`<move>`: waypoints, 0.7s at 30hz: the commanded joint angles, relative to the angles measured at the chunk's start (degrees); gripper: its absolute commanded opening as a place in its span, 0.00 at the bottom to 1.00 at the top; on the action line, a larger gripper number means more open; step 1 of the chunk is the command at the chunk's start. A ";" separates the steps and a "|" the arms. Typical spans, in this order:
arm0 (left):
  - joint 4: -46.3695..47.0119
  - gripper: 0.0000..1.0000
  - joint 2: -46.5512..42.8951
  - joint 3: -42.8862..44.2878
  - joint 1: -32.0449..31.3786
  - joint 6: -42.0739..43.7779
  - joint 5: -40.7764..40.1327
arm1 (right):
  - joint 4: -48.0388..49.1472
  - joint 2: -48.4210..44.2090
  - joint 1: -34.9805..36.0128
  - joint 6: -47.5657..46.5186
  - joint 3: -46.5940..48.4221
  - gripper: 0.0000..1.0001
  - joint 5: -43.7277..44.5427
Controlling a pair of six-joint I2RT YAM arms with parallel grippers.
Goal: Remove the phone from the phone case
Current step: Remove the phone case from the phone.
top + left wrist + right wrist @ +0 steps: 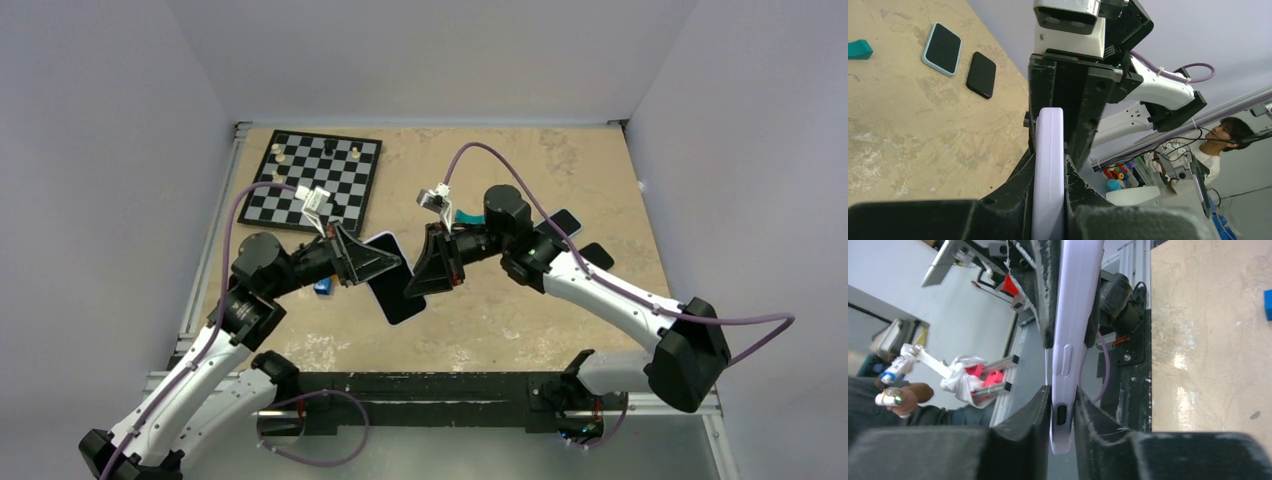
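A phone in a lilac case (396,280) is held above the table between both grippers, screen up in the top view. My left gripper (395,262) is shut on its left edge; the left wrist view shows the lilac case edge (1049,170) pinched between the black fingers (1013,190). My right gripper (420,283) is slightly open around the opposite edge; the right wrist view shows the case (1073,330) with its side buttons and port between the pads (1035,415).
A chessboard (315,178) with a few pieces lies at the back left. A blue block (322,286) lies under the left arm. A teal object (466,217), a light-blue cased phone (942,48) and a black phone (981,74) lie at the back right.
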 commanded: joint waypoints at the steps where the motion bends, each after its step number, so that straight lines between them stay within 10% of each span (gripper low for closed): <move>1: 4.74 0.00 -3.96 -0.50 -0.06 -4.36 -5.26 | 1.52 -3.15 -0.78 -2.97 0.05 0.38 3.43; 9: 26.35 0.00 -8.87 -14.12 -0.06 -16.64 -24.14 | 34.19 -9.85 2.24 19.67 -17.27 0.67 22.82; 21: 44.80 0.00 -3.17 -18.75 0.00 -20.40 -30.79 | 41.18 -5.91 3.62 23.66 -18.50 0.56 27.11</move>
